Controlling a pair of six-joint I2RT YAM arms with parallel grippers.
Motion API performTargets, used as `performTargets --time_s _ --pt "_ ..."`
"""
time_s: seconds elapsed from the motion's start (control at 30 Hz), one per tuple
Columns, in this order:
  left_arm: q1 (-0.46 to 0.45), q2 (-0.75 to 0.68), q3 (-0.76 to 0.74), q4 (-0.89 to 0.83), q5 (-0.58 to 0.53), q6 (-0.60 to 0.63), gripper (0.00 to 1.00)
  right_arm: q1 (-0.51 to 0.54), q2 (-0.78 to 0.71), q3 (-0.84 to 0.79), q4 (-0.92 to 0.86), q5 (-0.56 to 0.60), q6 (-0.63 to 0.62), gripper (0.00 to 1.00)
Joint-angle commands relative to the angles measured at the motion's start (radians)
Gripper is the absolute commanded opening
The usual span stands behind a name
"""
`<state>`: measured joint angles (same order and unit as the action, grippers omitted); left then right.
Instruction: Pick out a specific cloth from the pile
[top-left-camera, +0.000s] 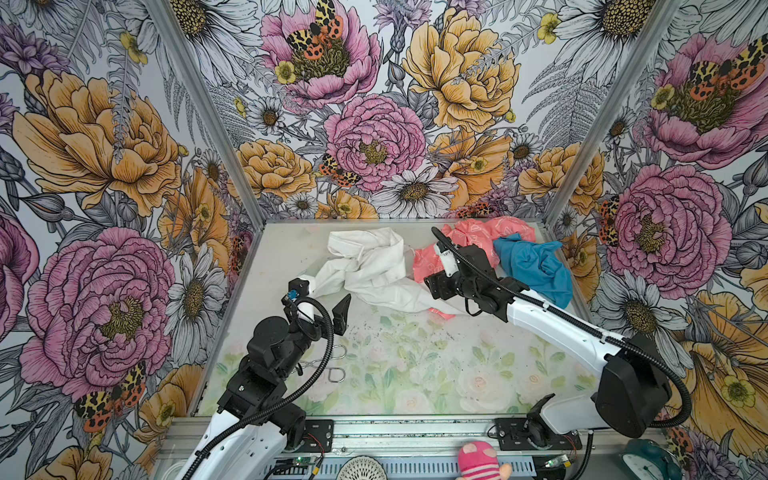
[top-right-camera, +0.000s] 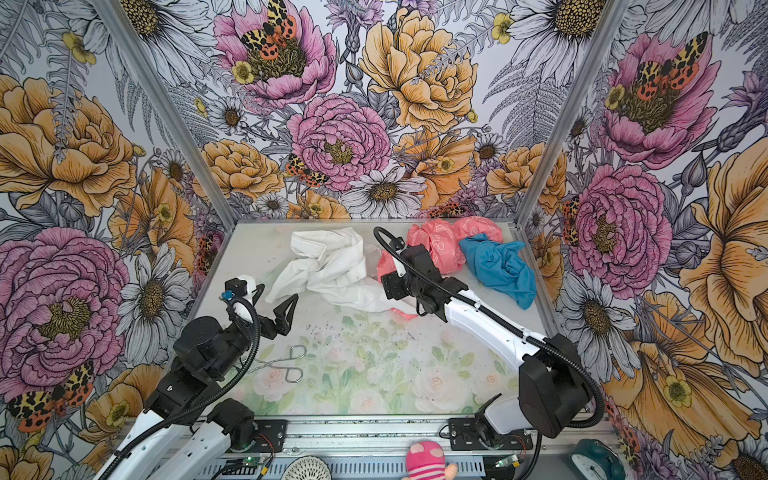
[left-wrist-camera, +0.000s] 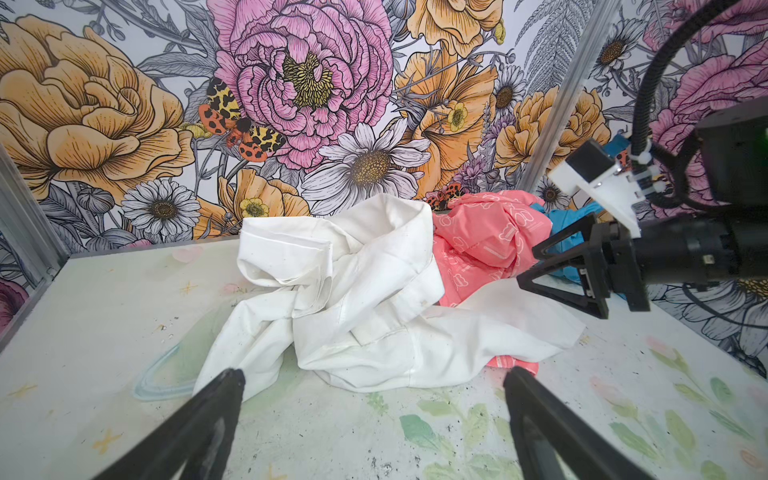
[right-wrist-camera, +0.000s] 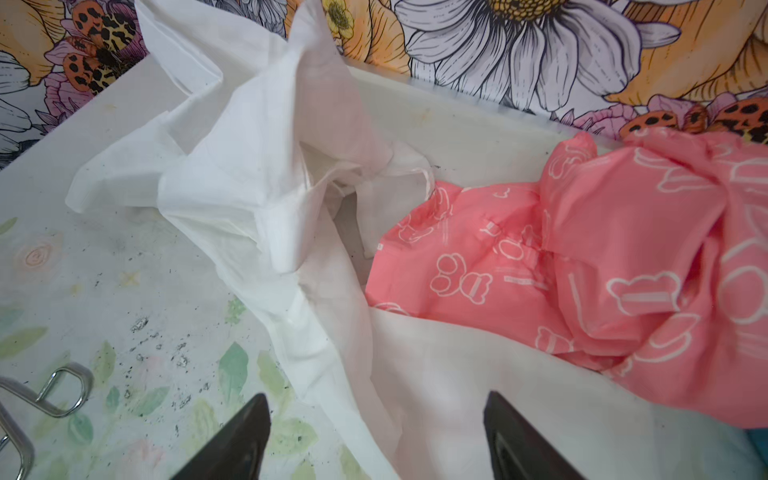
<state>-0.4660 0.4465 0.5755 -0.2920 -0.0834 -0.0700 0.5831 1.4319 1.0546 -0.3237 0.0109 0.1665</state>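
left wrist view: the left gripper (left-wrist-camera: 374, 374) has its two black fingers spread wide with nothing clamped between them. it sits high over the table (left-wrist-camera: 104, 332), at the near edge of the white cloth (left-wrist-camera: 353, 299). one fingertip (left-wrist-camera: 232, 382) overlaps a near corner of that cloth, but whether it touches cannot be told.

the white cloth lies crumpled toward the far middle of the table, drawn out to the left of the pile (top-left-camera: 511, 249). one thin flap of it lies over the near part of the pink cloth (right-wrist-camera: 582, 270), so the two are not apart. the blue cloth (top-right-camera: 494, 266) rests against the pink one on the far right side.

the right gripper (right-wrist-camera: 376, 399) also has its jaws apart and empty. in the right wrist view its fingertips frame the white flap just beside the pink cloth. from the left wrist view one finger stands in front of the pink cloth and the other is at the flap's edge; contact with the fabric cannot be told. in both top views this gripper is partly hidden under its own wrist.
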Motion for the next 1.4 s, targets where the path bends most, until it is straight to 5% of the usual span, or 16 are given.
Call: performTargets --time_s 0.0,0.47,0.7,1.07,1.37 --pt "0.003 -0.009 -0.011 -0.009 -0.021 0.012 0.99 0.004 0.028 -0.020 0.004 -0.051 0.011 0.79" --pt "0.003 -0.025 -0.012 -0.009 -0.021 0.013 0.99 0.003 0.234 0.029 -0.020 -0.028 0.032 0.58" --pt "0.002 -0.029 -0.012 -0.009 -0.026 0.013 0.99 0.004 0.252 0.069 -0.020 -0.016 0.054 0.02" --pt "0.003 -0.034 -0.012 -0.009 -0.029 0.013 0.99 0.009 0.072 0.214 -0.020 0.058 0.049 0.00" --pt "0.006 -0.042 -0.011 -0.009 -0.027 0.013 0.99 0.059 0.197 0.563 -0.020 0.009 0.006 0.00"
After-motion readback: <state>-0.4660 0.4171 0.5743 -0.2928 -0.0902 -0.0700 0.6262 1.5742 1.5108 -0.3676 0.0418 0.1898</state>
